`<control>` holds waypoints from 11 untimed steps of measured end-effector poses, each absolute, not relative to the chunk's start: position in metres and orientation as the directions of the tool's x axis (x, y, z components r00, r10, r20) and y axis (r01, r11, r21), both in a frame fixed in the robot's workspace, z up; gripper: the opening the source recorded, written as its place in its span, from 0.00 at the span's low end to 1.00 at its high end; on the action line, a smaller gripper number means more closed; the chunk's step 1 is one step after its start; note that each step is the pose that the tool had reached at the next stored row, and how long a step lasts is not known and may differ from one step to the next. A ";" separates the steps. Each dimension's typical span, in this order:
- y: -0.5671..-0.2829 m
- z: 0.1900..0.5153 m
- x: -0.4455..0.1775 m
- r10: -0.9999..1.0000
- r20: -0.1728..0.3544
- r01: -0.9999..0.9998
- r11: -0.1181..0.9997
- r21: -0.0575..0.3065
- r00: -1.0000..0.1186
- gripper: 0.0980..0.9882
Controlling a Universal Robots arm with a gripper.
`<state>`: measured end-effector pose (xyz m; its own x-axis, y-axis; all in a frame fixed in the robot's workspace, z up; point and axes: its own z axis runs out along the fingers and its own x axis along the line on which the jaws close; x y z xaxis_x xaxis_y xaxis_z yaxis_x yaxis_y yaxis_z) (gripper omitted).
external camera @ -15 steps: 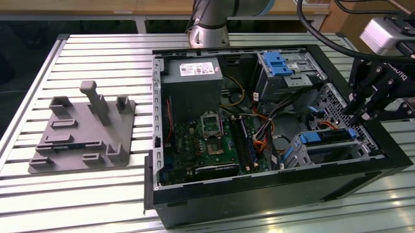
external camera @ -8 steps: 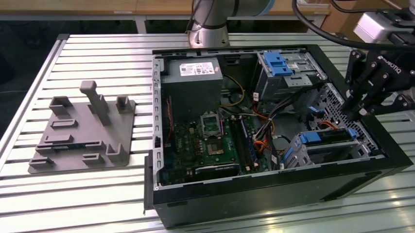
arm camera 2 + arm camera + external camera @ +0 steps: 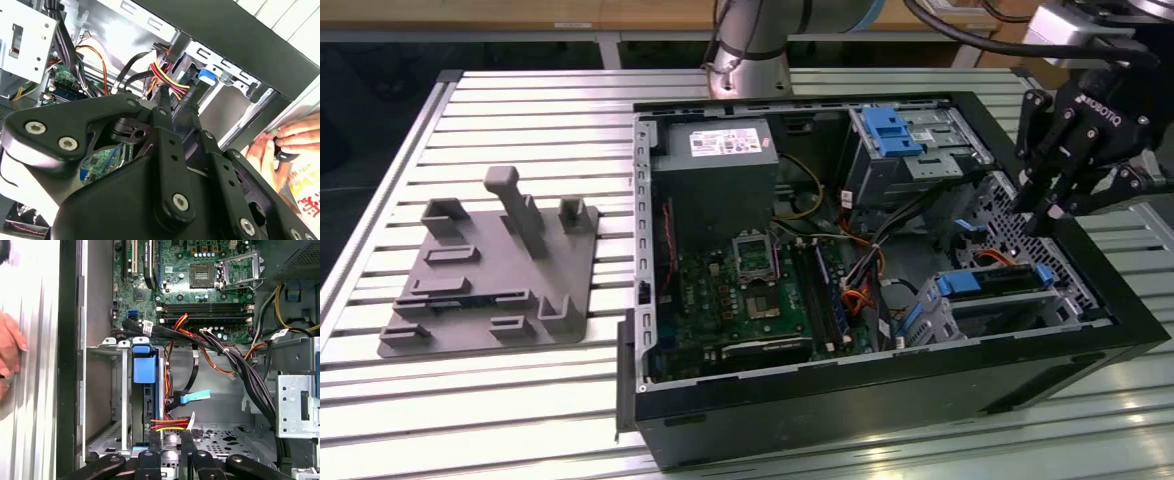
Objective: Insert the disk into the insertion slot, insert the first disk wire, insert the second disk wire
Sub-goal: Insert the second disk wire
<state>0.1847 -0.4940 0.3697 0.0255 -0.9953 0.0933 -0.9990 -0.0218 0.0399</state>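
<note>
Fingers [image 3: 155, 445] of the gripper [image 3: 170, 436] stand a narrow gap apart with nothing clamped between them, their tips just beside a red, yellow and black wire bundle [image 3: 169, 425] that runs to the disk [image 3: 144, 369]. That disk sits inside the insertion slot [image 3: 102, 405], its blue carrier showing. 2 hands hold a small black object beside the open computer case [image 3: 854, 410]

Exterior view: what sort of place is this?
Probably a robotics lab or test bench: an open computer case lies on a slatted metal table, a robot arm's tool hangs above it, and a grey fixture plate sits beside it.
</note>
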 end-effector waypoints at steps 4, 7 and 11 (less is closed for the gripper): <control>-0.484 0.369 0.180 -0.991 0.133 -0.999 -0.020 0.041 0.026 0.31; -0.478 0.369 0.175 -0.987 0.156 -0.999 -0.020 0.039 0.025 0.38; -0.473 0.368 0.162 -0.985 0.171 -0.999 -0.019 0.033 0.024 0.38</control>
<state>0.1624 -0.4733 0.3676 0.0243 -0.9849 0.1715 -0.9993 -0.0189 0.0334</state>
